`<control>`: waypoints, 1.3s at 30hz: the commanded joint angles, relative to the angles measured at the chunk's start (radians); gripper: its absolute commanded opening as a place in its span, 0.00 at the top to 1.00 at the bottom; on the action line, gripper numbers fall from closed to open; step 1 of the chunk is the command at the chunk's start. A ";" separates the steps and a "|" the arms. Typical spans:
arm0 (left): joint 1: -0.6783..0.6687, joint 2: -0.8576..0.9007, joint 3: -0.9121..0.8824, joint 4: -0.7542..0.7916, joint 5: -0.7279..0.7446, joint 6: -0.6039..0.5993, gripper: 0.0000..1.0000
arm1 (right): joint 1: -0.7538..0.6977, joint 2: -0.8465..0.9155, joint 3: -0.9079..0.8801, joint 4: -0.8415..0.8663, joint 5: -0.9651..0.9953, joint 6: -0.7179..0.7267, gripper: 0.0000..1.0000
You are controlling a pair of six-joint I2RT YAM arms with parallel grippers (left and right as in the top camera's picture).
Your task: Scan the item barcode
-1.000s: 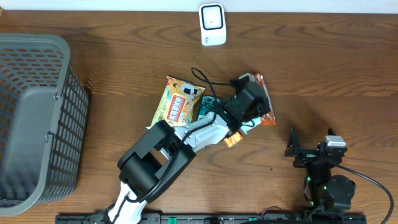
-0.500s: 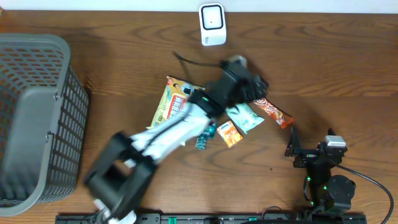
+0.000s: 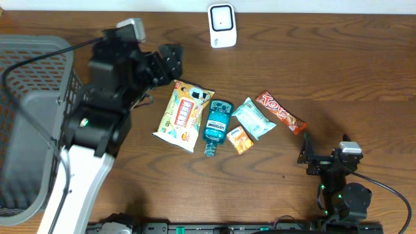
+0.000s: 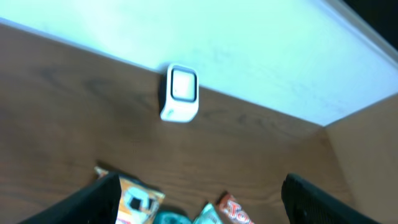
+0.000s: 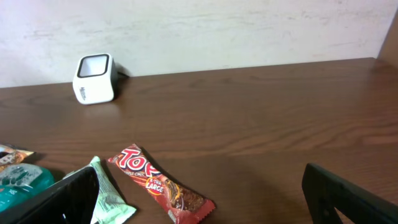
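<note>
Centrally on the dark, wood-grained bench (image 3: 338,65): five small goods in a loose row, all lying flat.

- crinkly yellow snack bag (image 3: 184,114) at the left end, rectangular and glossy
- teal see-through mouthwash bottle (image 3: 216,123), cap toward the near edge
- small orange packet (image 3: 239,139)
- pale green foil packet (image 3: 255,118)
- long red candy bar (image 3: 281,112) at the right end, shiny wrapper, lying at an angle

Beyond them, at the far edge by the pale wall: white barcode scanner (image 3: 222,25), boxy with rounded corners and a dark window on its face. At far left: grey plastic basket (image 3: 39,44) with mesh walls.

Left gripper (image 3: 170,63): black fingers spread wide, nothing between them. Hovers above the bench between basket and scanner, just beyond the snack bag's far corner, apart from every item.

Right gripper (image 3: 305,151): likewise spread wide and empty. Hovers well above the bench near the front right, close to the candy bar's near end but not touching it. Seen from the right wrist: candy bar just ahead and slightly left, scanner well beyond at far left.
</note>
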 commanded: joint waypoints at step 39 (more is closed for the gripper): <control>-0.078 -0.432 -0.090 0.431 -0.991 0.837 0.02 | 0.004 -0.002 -0.002 0.013 -0.243 0.434 0.01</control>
